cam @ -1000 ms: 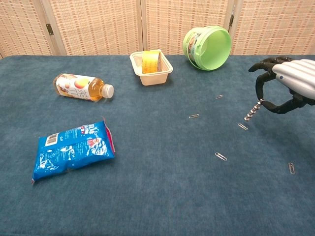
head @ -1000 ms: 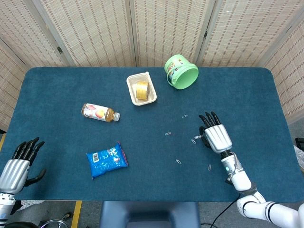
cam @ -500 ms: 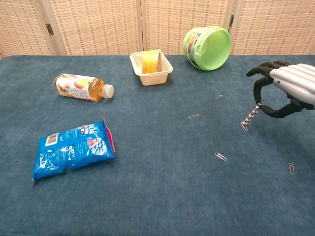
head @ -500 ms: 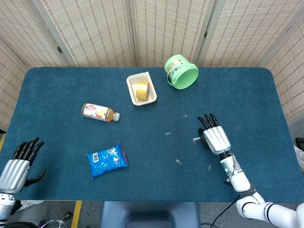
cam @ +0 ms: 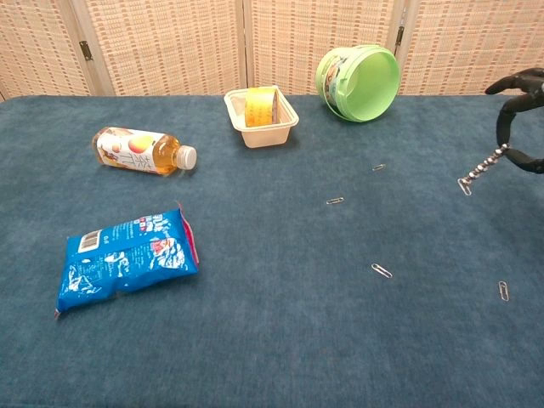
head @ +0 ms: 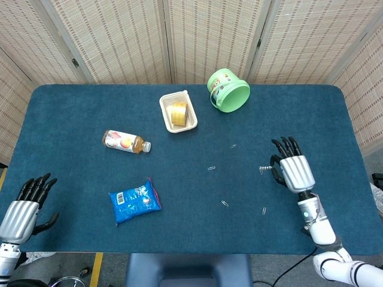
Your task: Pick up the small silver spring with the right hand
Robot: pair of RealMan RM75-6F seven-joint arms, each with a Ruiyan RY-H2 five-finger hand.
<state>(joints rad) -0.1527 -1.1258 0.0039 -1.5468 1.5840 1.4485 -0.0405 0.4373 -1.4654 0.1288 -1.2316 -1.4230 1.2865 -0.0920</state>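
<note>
The small silver spring point(head: 264, 169) point(cam: 486, 161) hangs clear of the blue table, slanting down to the left. My right hand point(head: 294, 171) point(cam: 520, 102) pinches its upper end between thumb and a finger, at the right side of the table. In the chest view only the dark fingertips point(cam: 501, 127) show at the frame's right edge. A paper clip point(cam: 464, 186) dangles from the spring's lower end. My left hand point(head: 24, 206) is over the table's front left corner, fingers apart and holding nothing.
A green bucket point(head: 228, 90) lies on its side at the back, with a white tray point(head: 178, 112) left of it. A drink bottle point(head: 125, 142) and a blue packet point(head: 134, 201) lie on the left. Loose paper clips point(head: 212, 168) dot the cloth near the middle.
My right hand has moved to the right and risen, carrying the spring with the paper clip hanging from it. The left hand has stayed put.
</note>
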